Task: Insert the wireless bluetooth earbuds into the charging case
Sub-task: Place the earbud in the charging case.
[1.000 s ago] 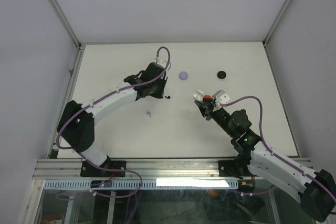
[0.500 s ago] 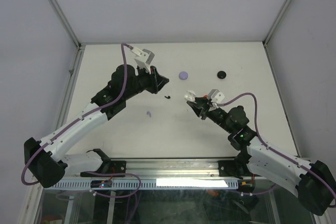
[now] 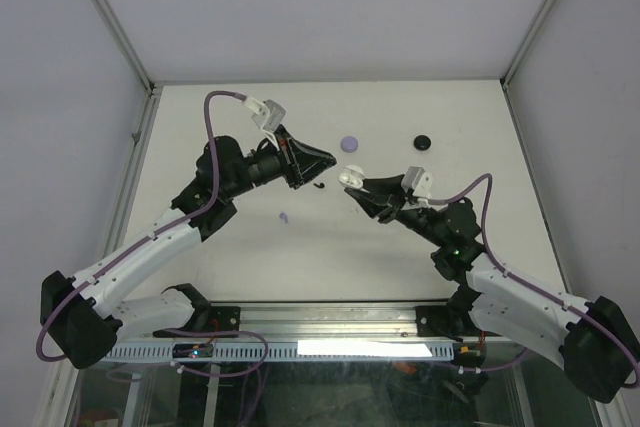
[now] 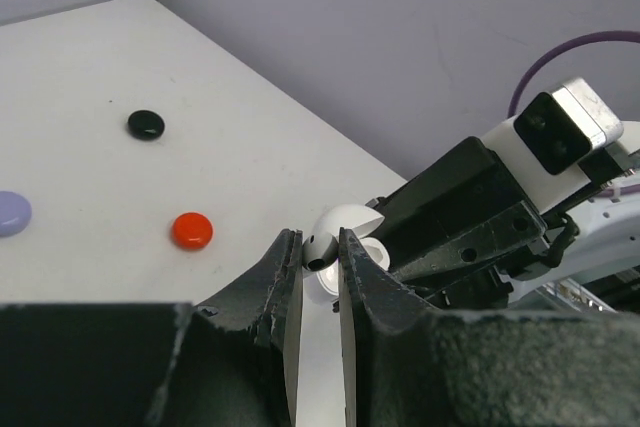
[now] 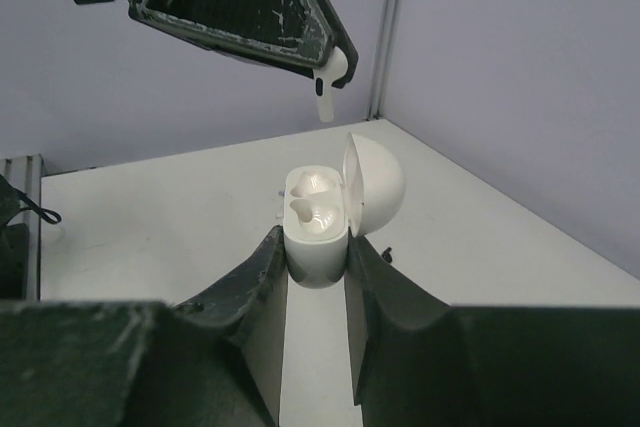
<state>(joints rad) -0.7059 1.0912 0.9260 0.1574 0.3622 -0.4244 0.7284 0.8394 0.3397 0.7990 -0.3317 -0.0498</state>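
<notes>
Above mid-table, the left gripper [image 4: 320, 263] pinches a small white plastic earbud [image 5: 333, 73] just over the open white hinged charging case [image 5: 318, 211], which is clamped in the right gripper [image 5: 317, 259]. Both wells look empty, so nothing is inserted yet.

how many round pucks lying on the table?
3, in the left wrist view: black puck upper left, red puck below it, lilac puck at the left edge. More could be hidden.
</notes>
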